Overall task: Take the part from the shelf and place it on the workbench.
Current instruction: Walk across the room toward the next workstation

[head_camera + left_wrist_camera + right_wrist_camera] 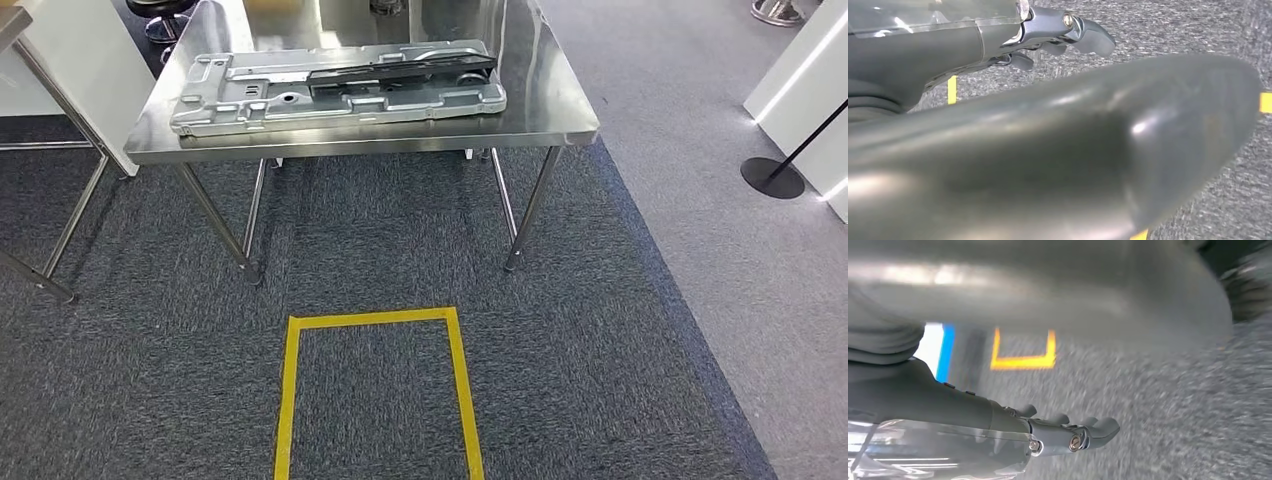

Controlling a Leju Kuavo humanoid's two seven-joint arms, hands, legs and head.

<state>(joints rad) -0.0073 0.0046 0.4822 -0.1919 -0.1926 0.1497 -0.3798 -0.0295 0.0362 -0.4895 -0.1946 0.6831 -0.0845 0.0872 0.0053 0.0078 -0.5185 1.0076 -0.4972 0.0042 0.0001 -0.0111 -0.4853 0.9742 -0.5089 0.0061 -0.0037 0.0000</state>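
Note:
A steel workbench (pixel 545 110) stands ahead of me on the carpet. A large grey stamped metal part (pixel 260 105) lies flat on its top, with a long black part (pixel 400 70) resting across it. My left hand (pixel 1068 32) hangs beside my body over the grey carpet, fingers loosely extended and holding nothing. My right hand (pixel 1073 432) hangs the same way, its fingers apart and holding nothing. Both hands are far from the workbench.
A yellow tape rectangle (pixel 375 320) marks the carpet between me and the workbench. Another steel table (pixel 40 150) stands at the left. A black stanchion base (pixel 772 177) and white panels sit at the right. A stool (pixel 160 15) stands behind the bench.

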